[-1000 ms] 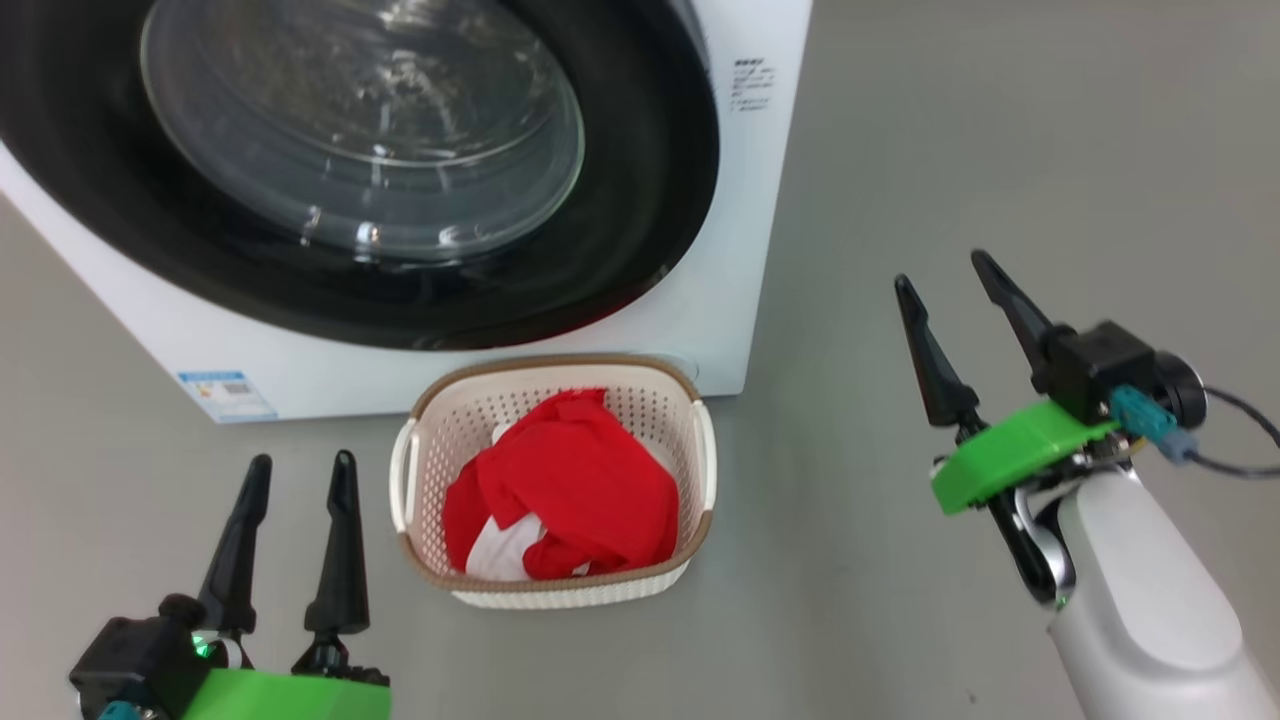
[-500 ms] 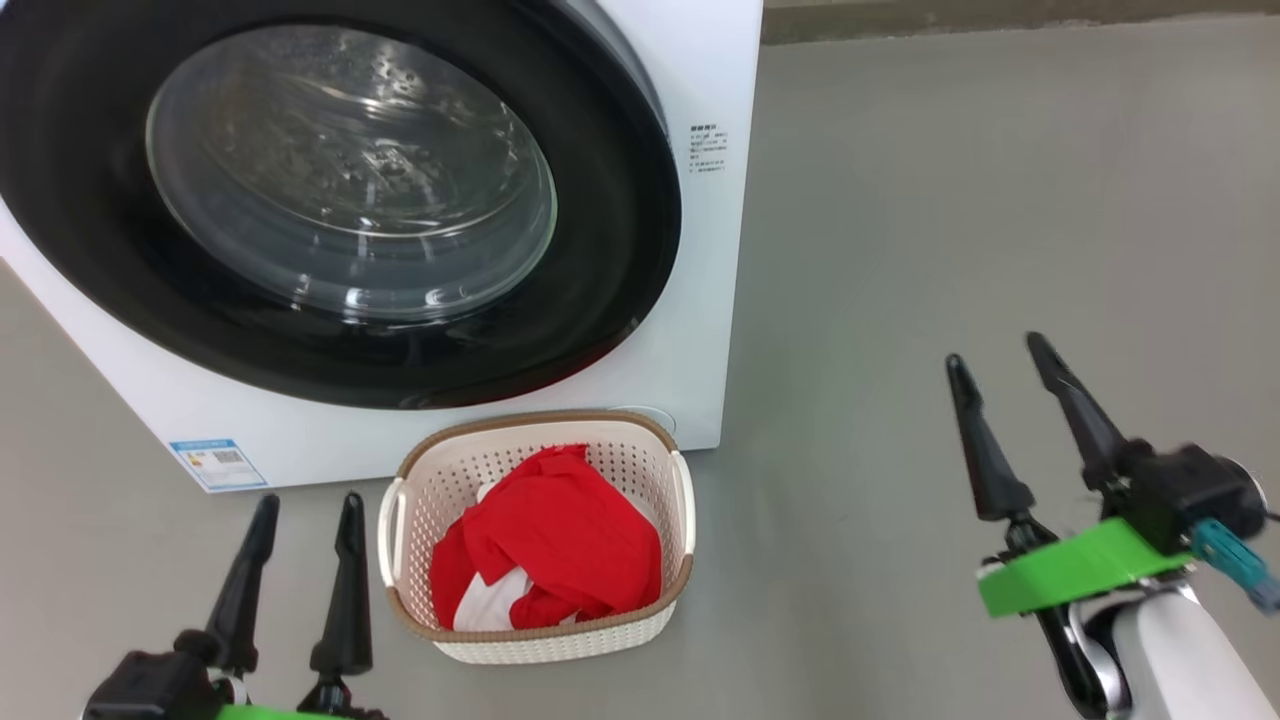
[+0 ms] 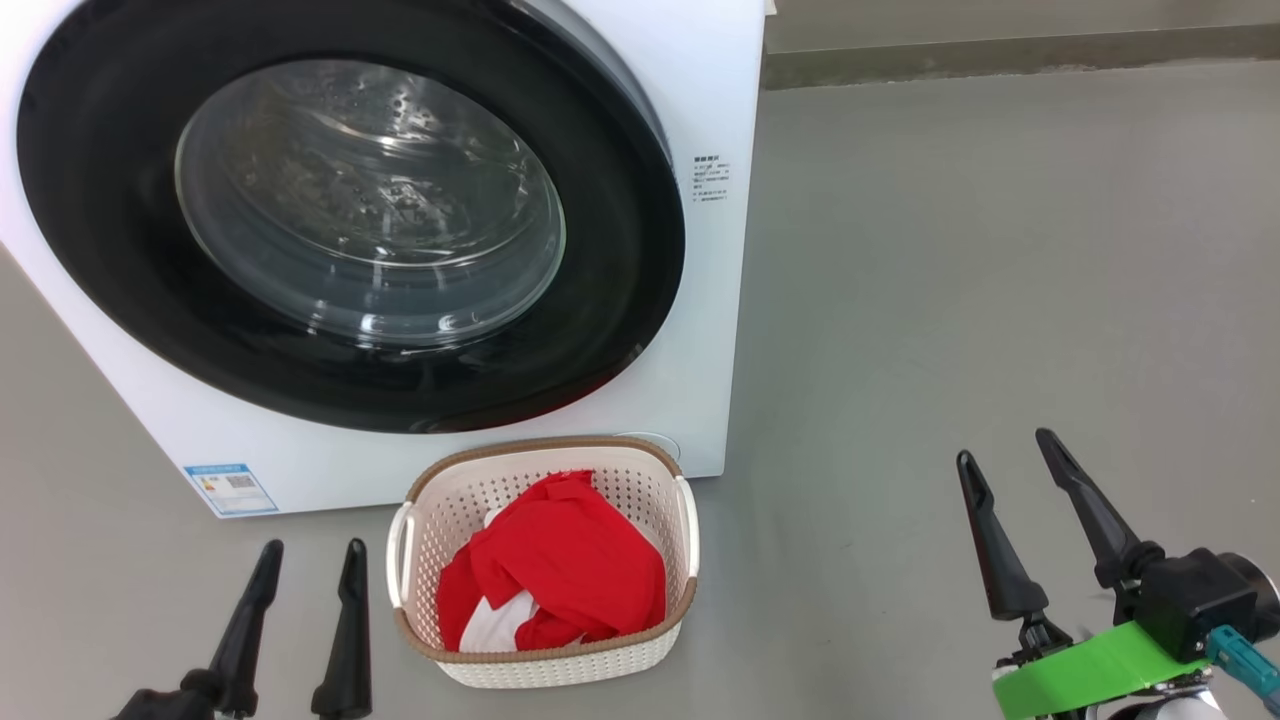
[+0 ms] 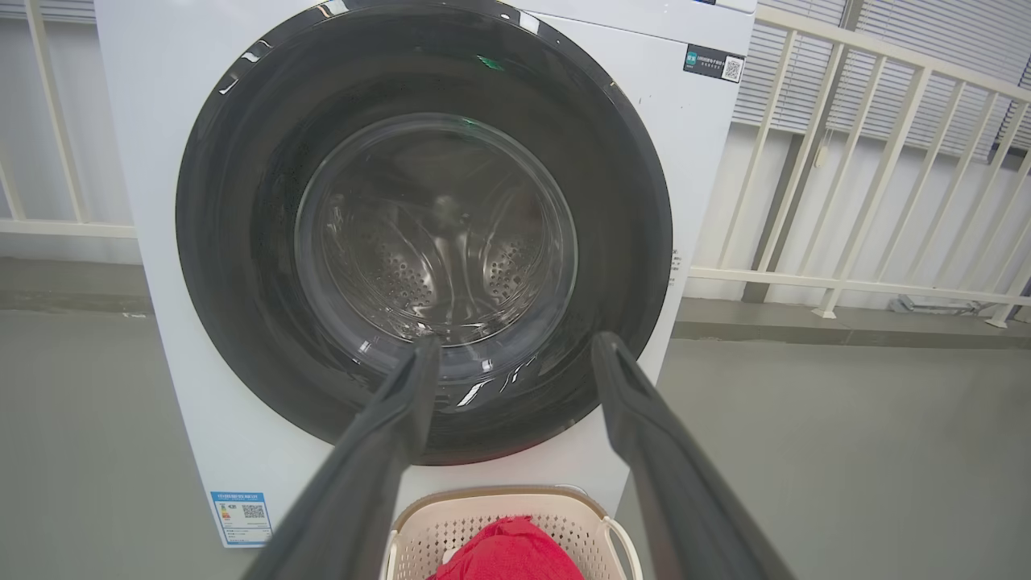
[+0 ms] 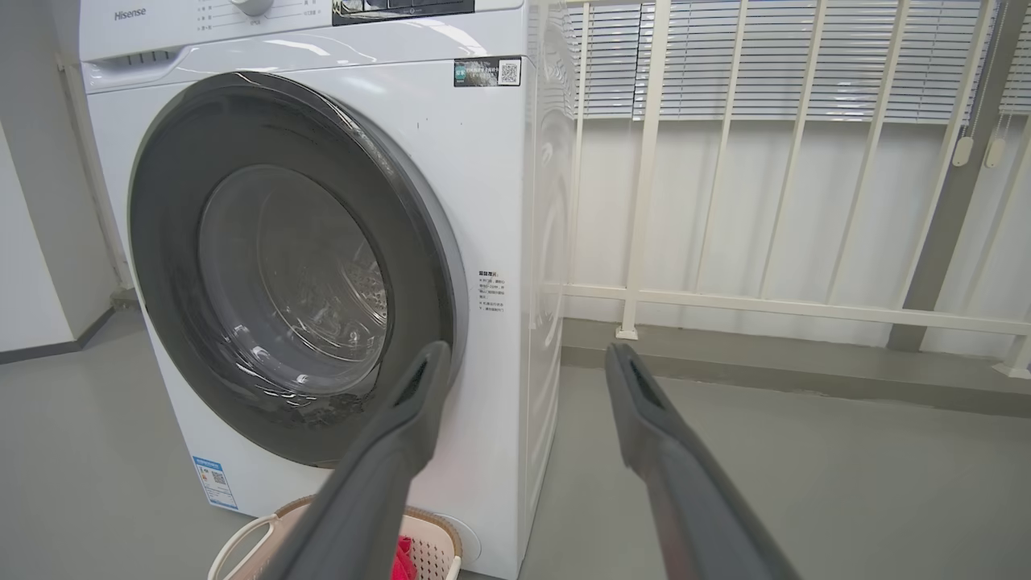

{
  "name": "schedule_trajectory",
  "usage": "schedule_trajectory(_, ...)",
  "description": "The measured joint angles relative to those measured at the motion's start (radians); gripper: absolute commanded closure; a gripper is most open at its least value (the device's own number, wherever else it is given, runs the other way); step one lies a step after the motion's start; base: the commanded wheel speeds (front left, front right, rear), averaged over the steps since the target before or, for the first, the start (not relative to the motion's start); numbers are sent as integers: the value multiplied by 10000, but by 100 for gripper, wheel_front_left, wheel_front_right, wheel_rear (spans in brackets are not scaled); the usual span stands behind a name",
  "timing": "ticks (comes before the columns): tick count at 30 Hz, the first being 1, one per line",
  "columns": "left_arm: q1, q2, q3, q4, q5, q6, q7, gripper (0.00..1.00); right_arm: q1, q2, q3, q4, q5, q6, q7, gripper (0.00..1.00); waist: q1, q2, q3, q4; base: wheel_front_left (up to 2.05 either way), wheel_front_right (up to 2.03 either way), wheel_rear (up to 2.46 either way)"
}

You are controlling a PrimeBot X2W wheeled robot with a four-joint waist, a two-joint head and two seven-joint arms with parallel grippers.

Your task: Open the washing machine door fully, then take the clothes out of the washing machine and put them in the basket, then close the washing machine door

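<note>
End effectors first: your left end effector [image 3: 313,548] and right end effector [image 3: 1004,447] both stand wide and empty, nearest you, one to each side of the basket [image 3: 548,668]. The clothes [image 3: 560,570] lie heaped inside it, and it sits just in front of the washer [image 3: 715,90]. Beyond, the door [image 3: 630,300] looks shut against the front, with the drum [image 4: 435,266] behind it apparently bare. You seem nearly done: confirm the door sits flush all round, and if not, press squarely on its black ring.
</note>
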Motion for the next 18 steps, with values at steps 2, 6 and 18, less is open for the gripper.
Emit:
schedule_trajectory(2, 68, -2, 12, -21, 0, 0, 0, 0, 121, 15, 6, -31, -2, 0, 0, 0, 0, 0, -10, -9, 0, 0, 0)
schedule_trajectory(6, 163, -2, 21, -50, 4, 0, 0, 0, 229, 59, 36, -46, -2, 0, 0, 0, 0, 0, -6, -24, 0, 0, 0)
schedule_trajectory(18, 187, -27, -15, -75, 90, 0, 13, 100, 340, 88, 109, 0, 4, 0, 0, 100, 0, 0, -9, -43, 0, 0, 0)
